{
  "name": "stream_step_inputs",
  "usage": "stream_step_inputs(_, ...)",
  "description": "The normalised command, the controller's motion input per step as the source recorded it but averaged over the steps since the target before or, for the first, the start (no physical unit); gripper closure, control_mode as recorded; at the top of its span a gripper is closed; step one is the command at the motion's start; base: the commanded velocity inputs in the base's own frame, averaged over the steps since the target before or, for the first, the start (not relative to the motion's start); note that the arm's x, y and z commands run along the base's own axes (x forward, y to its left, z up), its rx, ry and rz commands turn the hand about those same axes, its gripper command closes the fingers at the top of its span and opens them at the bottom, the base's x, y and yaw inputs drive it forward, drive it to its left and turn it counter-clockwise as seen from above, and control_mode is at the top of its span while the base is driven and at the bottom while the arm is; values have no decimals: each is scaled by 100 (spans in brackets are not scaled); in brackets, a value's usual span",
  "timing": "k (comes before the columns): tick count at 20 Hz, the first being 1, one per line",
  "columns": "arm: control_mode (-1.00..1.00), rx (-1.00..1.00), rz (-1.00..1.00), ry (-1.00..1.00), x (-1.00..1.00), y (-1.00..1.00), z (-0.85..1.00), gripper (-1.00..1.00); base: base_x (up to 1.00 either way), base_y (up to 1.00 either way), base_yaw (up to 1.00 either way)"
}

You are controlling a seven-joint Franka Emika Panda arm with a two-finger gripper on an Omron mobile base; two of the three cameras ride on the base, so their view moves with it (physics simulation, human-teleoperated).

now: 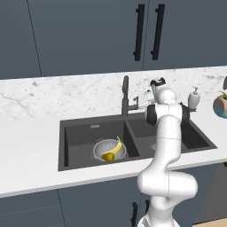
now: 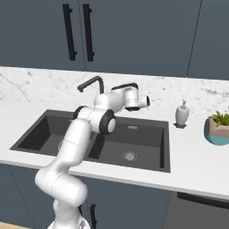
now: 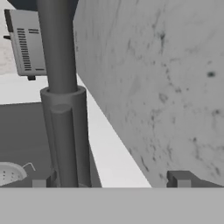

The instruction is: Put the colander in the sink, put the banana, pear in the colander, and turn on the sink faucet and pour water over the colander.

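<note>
The silver colander (image 1: 108, 150) sits in the left basin of the dark sink (image 1: 80, 133), with the yellow banana (image 1: 117, 145) and the yellow-orange pear (image 1: 107, 156) inside it. The dark sink faucet (image 1: 125, 95) stands behind the divider, its spout bent forward (image 2: 91, 82). My gripper (image 1: 134, 102) is level with the faucet's lower column, just to its right, and open. In the hand view the faucet column (image 3: 63, 131) stands close up between my fingertips (image 3: 39, 182), near the left one, and my gripper (image 3: 109, 180) holds nothing. The colander's rim (image 3: 9, 173) peeks in at lower left.
A white soap dispenser (image 1: 193, 98) stands right of the sink, and a potted plant in a teal pot (image 2: 218, 129) beyond it. The marble backsplash (image 3: 166, 87) rises close behind the faucet. Dark cabinets with black handles (image 1: 139, 31) hang above. A vented grey appliance (image 3: 26, 43) shows far off.
</note>
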Motion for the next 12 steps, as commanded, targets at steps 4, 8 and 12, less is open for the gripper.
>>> stream_step_inputs(4, -100, 0, -17, 0, 27, 12, 0, -100, 0, 0, 0)
stream_step_inputs(8, -100, 0, -14, 0, 37, 6, 0, 100, 0, 0, 0)
stream_step_inputs(12, -100, 0, -13, 0, 59, 0, 0, 100, 0, 0, 0)
